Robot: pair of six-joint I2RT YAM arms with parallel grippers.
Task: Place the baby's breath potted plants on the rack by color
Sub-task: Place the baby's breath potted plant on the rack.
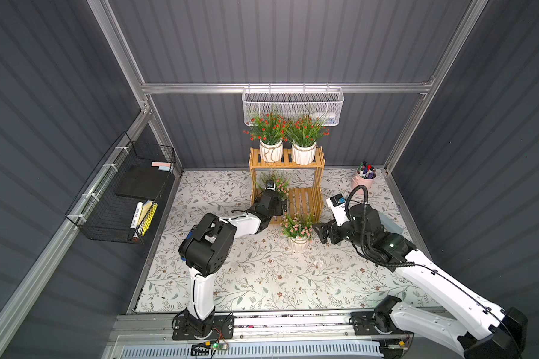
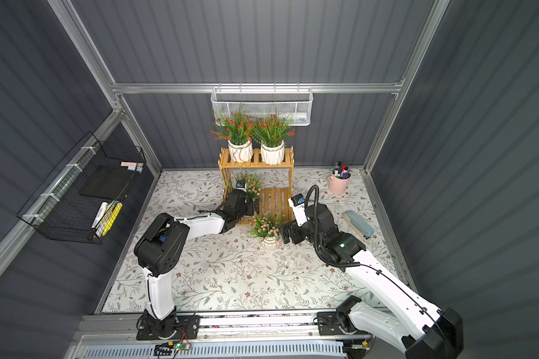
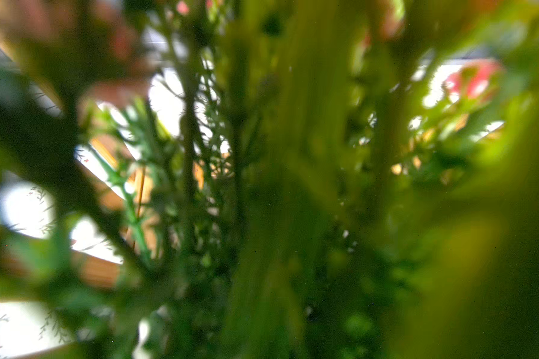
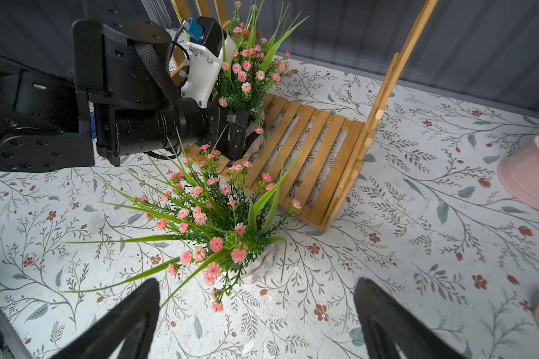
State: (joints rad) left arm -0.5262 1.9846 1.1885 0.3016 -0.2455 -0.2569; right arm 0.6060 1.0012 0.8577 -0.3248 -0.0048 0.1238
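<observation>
1. Two red plants stand upright side by side on the upper tier of the rack (image 1: 306, 199), against the back wall: the left red plant (image 1: 268, 132) and the right red plant (image 1: 305, 132), their leaves touching.
2. The shelved pink plant (image 4: 249, 71) stands upright at the left end of the rack's lower tier. The rest of that tier is bare slats.
3. The left claw (image 4: 241, 135) reaches in from the left at pot height, and its near finger lies against the white pot. The far finger is hidden, and the left wrist view is only blurred green stems, so I cannot tell whether the claw is clamping the pot or merely standing around it.
4. The loose pink plant (image 1: 297, 227) stands upright on the bench (image 1: 262, 279), just in front of the rack's lower tier and off the rack.
5. The right claw (image 4: 259, 326) is just to the right of this plant, pointing at it. Its fingers are spread wide and hold nothing.
6. Further out, a pink cup of pens (image 1: 363, 180) stands in the back right corner of the bench.
7. A pale blue stapler (image 2: 358, 224) lies by the right arm.
8. A white mesh basket (image 1: 293, 105) hangs on the back wall and a black wire basket (image 1: 122, 192) on the left wall.
</observation>
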